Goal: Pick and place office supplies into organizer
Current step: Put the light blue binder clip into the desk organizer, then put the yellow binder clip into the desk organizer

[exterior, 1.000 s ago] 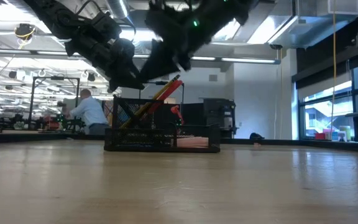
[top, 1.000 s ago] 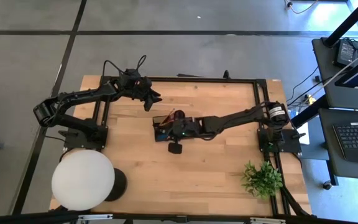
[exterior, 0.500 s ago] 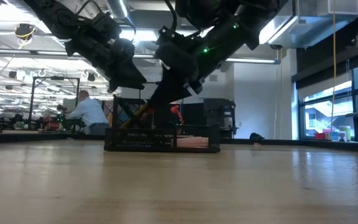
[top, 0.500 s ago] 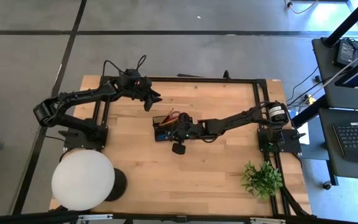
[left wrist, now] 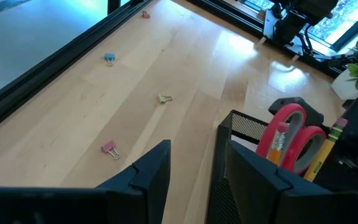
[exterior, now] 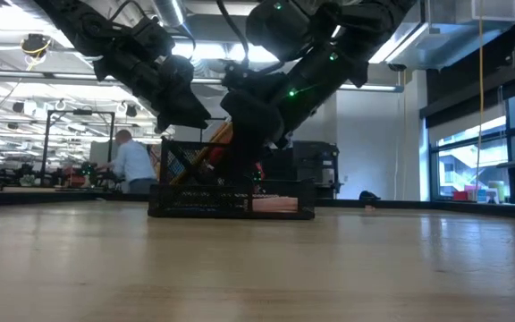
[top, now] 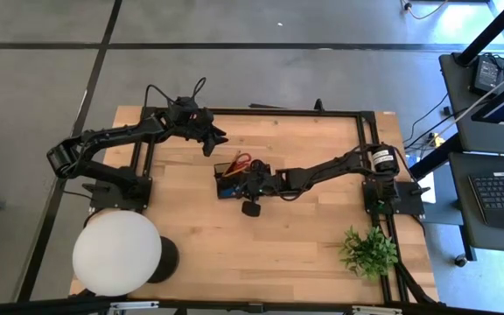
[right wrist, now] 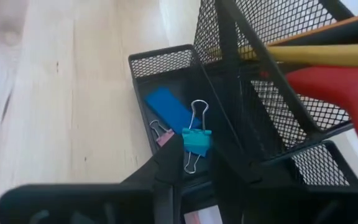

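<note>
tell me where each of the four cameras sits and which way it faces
High view: overhead, straight down; both arms, organizer mid-table.
Low view: table height, level across; arms drop in over the organizer.
Left wrist view: on the left arm, past the left gripper fingers to loose clips and red scissors.
Right wrist view: on the right arm, right gripper above a teal binder clip in the organizer.
All four share the organizer.

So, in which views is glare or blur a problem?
Low view: the arms and the organizer look dark against bright ceiling lights. Left wrist view: glare on the table. Right wrist view: the red scissors handle is out of focus, while the teal binder clip is sharp.
</note>
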